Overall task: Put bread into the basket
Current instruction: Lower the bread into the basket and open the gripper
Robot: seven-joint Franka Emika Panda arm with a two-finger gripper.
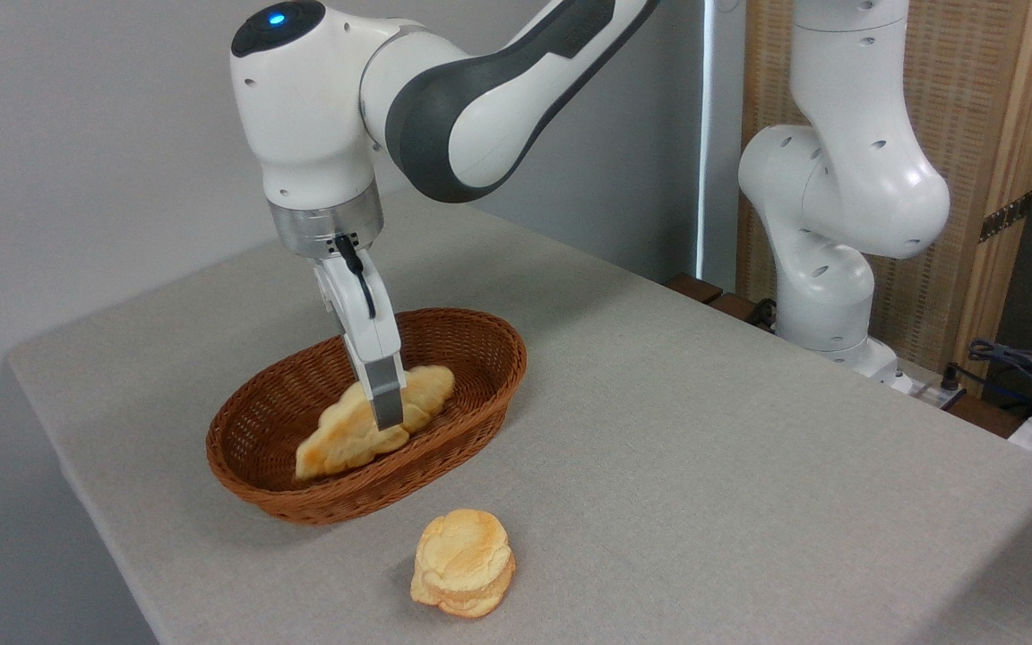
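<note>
The bread [350,439] lies inside the basket [471,358], left of frame centre on the counter [704,466]. The hand [385,417] reaches down onto it — whether it grips, I cannot tell. A round bun [464,563] sits below the basket — apart from it.

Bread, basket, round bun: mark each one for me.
bread [337,443]: fixed camera, lower-left lobe, clear of the gripper.
basket [489,336]: fixed camera, far right rim.
round bun [462,560]: fixed camera, top surface.
</note>
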